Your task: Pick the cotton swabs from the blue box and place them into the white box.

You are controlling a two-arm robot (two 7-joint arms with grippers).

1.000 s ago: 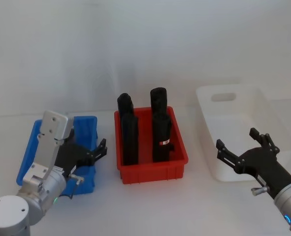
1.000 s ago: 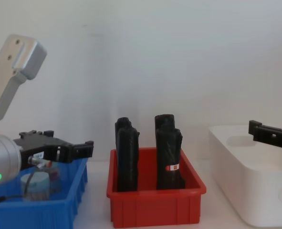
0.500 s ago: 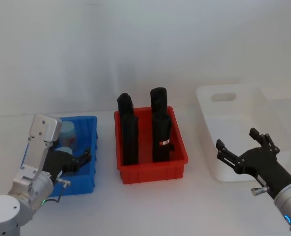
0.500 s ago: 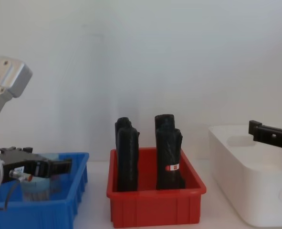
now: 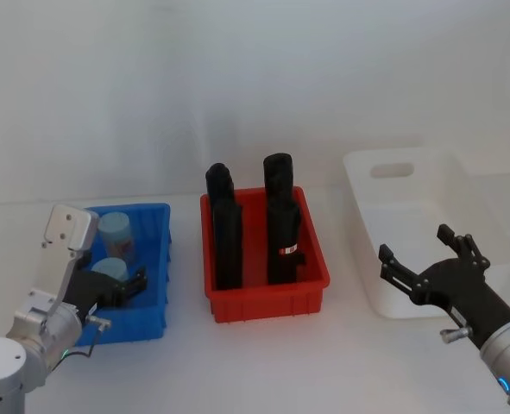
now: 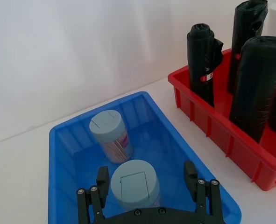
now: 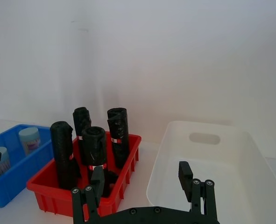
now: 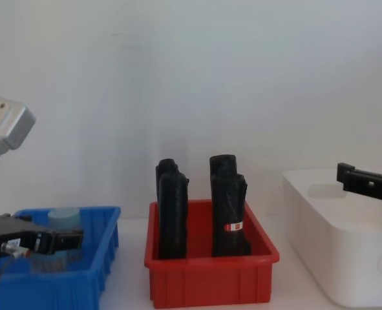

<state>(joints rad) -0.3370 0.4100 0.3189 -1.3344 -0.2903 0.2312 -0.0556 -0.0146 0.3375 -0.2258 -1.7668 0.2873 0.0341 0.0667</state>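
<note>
left gripper (image 6: 146,173): held spread astride cotton swabs (image 6: 134,183) in blue box (image 6: 65,154), head view lower left.
right gripper (image 5: 415,245): held spread, lower right.

The head view looks forward and down from above, with the red bin (image 5: 267,304) at centre. The chest view sits lower, facing that bin's front wall from the side. The left wrist view hangs close over the blue box (image 6: 175,151) beside the red bin. The right wrist view, farther back, takes in the white box (image 7: 231,149) on the bin's other side (all four share the red bin).
</note>
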